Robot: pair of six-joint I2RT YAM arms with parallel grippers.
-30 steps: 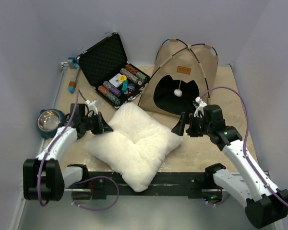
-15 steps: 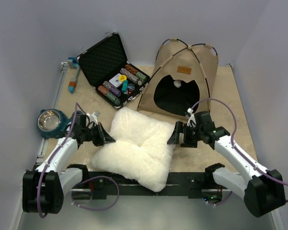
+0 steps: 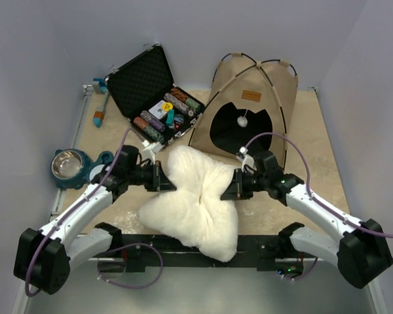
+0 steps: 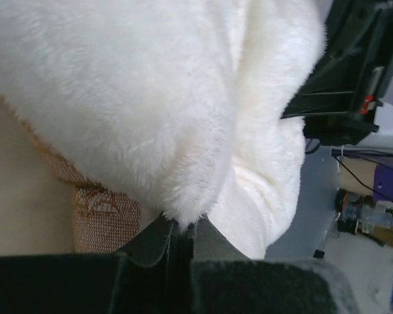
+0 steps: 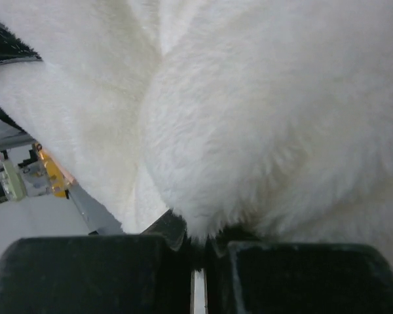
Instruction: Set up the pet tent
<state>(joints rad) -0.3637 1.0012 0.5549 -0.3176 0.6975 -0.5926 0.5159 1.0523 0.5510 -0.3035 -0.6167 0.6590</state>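
The pet tent [image 3: 252, 104] stands upright at the back right, tan canvas with dark crossed poles, a small label and a white pompom in its dark doorway. In front of it a white fluffy pillow [image 3: 195, 193] is bunched into a fold. My left gripper [image 3: 164, 185] is shut on the pillow's left edge, and fur fills the left wrist view above the pinched fingertips [image 4: 181, 229]. My right gripper [image 3: 228, 191] is shut on the pillow's right edge [image 5: 209, 239]. Both grippers are in front of the tent, not touching it.
An open black case of coloured chips [image 3: 154, 98] lies at the back left beside the tent. A metal bowl in a teal holder [image 3: 69, 166] sits at the left edge. A blue and orange tool [image 3: 99, 110] lies near the far left corner.
My right gripper moved in to the pillow's right edge and shut on it. Both arms drew toward each other, bunching the pillow into a fold and shifting it to the right.
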